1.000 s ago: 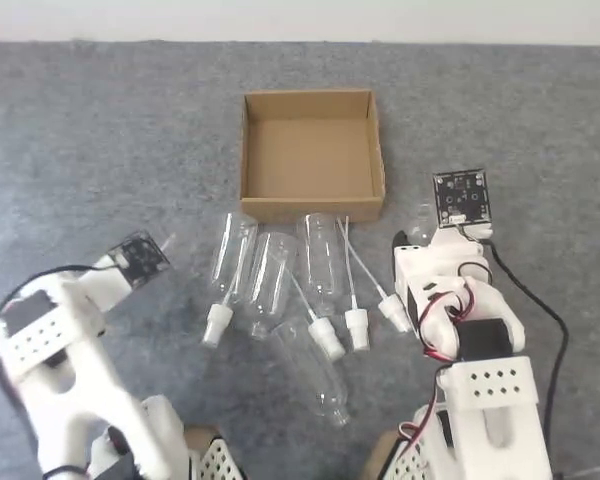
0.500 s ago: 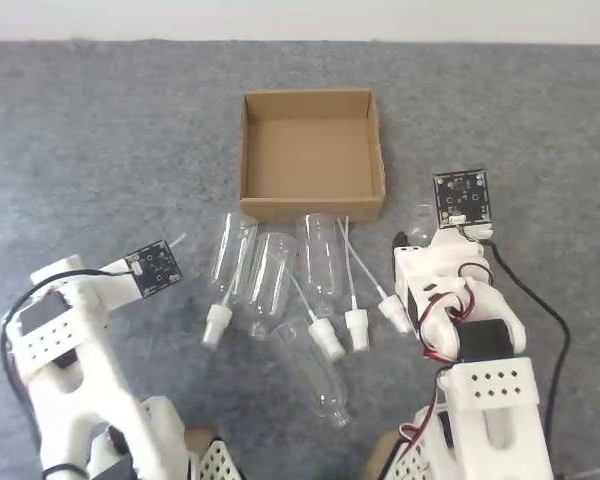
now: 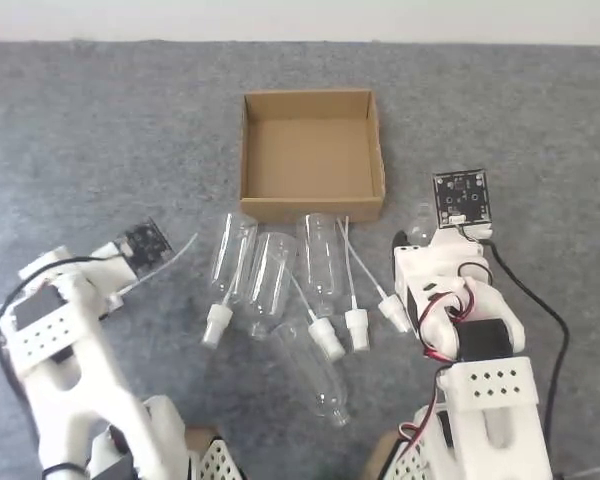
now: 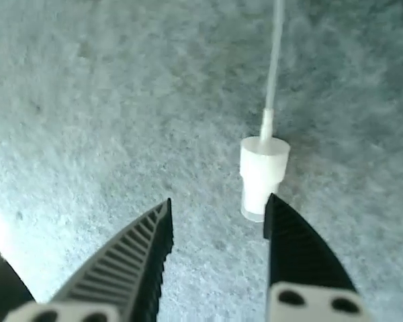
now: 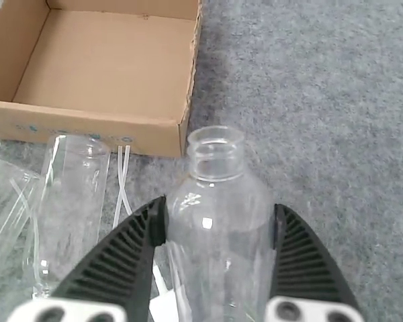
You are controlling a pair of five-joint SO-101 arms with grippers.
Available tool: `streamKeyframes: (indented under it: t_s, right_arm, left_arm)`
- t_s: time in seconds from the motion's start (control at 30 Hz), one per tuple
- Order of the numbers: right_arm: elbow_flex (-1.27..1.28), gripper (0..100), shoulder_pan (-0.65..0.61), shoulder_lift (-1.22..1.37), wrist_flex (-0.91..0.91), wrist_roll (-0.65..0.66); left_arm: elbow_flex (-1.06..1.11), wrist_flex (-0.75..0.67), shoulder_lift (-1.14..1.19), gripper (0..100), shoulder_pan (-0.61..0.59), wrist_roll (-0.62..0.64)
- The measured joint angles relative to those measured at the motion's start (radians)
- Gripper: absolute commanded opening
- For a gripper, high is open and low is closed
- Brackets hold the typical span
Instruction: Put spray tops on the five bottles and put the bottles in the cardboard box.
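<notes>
Right now my left claw (image 4: 218, 201) stands wide, its two ridged fingers well apart above the grey carpet (image 4: 87, 100). A white spray top (image 4: 263, 171) lies on the carpet at the tip of one finger, with its thin tube pointing away from me. I cannot tell whether that finger touches the cap.

My right claw (image 5: 219, 208) is closed on a clear bottle (image 5: 216, 168), with one finger pressed to each side below the shoulder. This bottle stands upright with its open neck uppermost. I hold it near the cardboard box (image 5: 87, 127), off the box's near right corner and apart from it.

From above, the box sits open-topped at the far middle of the carpet. Between my two arms, just in front of the box, four more bottles (image 3: 268, 280) lie on their sides. Three of them lie side by side close to the box's near wall, and the fourth lies slanted, nearer to me. Among them lie four spray tops (image 3: 356, 328), caps toward me and tubes running toward the box.
</notes>
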Motion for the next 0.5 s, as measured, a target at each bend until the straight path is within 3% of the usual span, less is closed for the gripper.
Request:
streamKeyframes:
  t_s: [0.33, 0.5]
  right_arm:
    - [0.000, 13.9, 0.000, 0.000, -0.006, 0.000]
    - [0.000, 13.9, 0.000, 0.000, -0.006, 0.000]
  left_arm:
    - [-0.239, 0.454, 0.000, 20, 0.000, 0.308]
    - [-0.244, 0.542, 0.000, 21, 0.000, 0.494]
